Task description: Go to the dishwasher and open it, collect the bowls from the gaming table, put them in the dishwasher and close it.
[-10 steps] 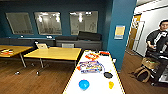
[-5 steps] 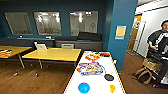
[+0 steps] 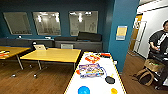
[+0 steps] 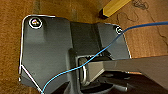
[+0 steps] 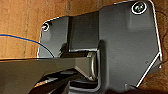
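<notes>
Head view against the two earlier frames: whole scene shifts slightly, gaming table (image 3: 96,75) sits a little larger and lower; read as camera motion, robot closing on the table, objects themselves unmoved; judgement: drive-up for the bowl-collecting step, no pickup begun.

Left to right in head view: yellow-topped tables (image 3: 52,55) on wood floor (image 3: 47,80); then gaming table, glossy white top, long axis running away from the camera toward the blue pillar (image 3: 120,32), near end pointing at the robot, colourful graphic (image 3: 91,70) mid-length; blue bowl (image 3: 83,90) at the near end, left of centre; black disc (image 3: 110,80) just beyond; yellow bowl (image 3: 114,90) at the near end, right side, apart from the blue one; person (image 3: 160,42) far right beside a bag (image 3: 143,75).

Wrist views: floor under both arms; yellow table leg (image 4: 115,6) in the left one. Claw state, left and right: cannot tell.
</notes>
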